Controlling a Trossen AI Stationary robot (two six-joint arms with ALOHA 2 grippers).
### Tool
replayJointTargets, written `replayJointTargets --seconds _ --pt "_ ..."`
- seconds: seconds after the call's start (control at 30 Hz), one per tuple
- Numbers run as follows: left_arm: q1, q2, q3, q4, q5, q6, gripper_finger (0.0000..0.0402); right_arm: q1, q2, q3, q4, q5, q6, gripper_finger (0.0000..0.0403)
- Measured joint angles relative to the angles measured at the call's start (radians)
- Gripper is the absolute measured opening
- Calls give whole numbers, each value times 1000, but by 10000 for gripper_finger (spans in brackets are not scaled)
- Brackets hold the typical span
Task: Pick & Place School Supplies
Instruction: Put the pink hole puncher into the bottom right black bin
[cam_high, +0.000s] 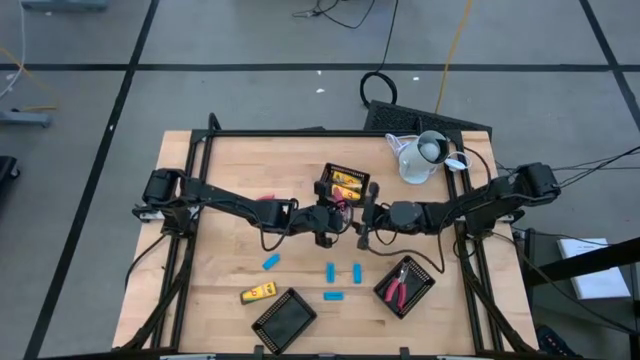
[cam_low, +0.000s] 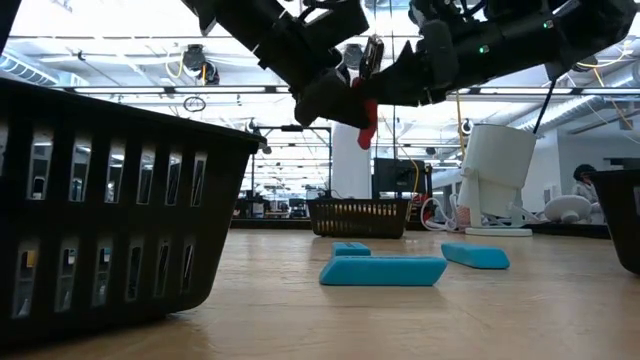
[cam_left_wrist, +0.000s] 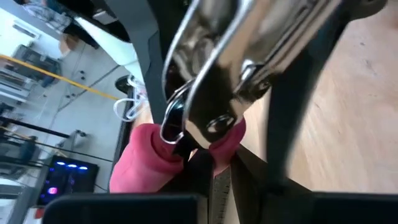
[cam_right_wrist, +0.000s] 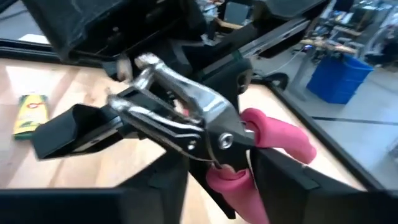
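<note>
Pink-handled pliers (cam_right_wrist: 217, 146), clenched between left gripper (cam_high: 328, 215) and right gripper (cam_high: 368, 215) above the table's (cam_high: 230, 160) centre, await placement; four blue pieces (cam_high: 331, 271) and one yellow block (cam_high: 258, 293) lie loose near the front edge.

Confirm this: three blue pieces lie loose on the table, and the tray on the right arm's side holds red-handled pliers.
Not three: four blue pieces lie loose on the table, as the high view shows. The tray on the right arm's side does hold red-handled pliers.
</note>
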Motion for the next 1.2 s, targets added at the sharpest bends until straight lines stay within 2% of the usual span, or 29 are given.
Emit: replayJointTargets --seconds 0.1,0.13,0.23,0.4,0.7,0.87,1.0,1.07,1.2 --pt "0 -1 0 -10 2 -18 29 2 9 0 17 37 -39 72" --pt "0 0 0 -9 2 -26 29 9 9 0 17 61 -61 57" --pt "1 -2 4 -8 2 -24 29 41 11 0 51 157 -114 58" --pt "1 -2 9 -32 5 -42 33 96 5 0 79 255 -186 58" --pt "-9 -4 9 -83 25 -107 166 144 3 3 70 367 -209 58" --pt "-32 17 -10 -289 48 -201 210 173 -13 12 109 524 -281 58" --pt "-44 -17 -40 -301 -74 -285 217 216 -33 5 49 519 -293 58" --pt "-64 -16 -82 -289 -103 -309 214 229 -52 7 47 536 -280 58" --pt "-107 -79 -155 -251 -168 -361 197 285 -75 2 -107 591 -202 58"
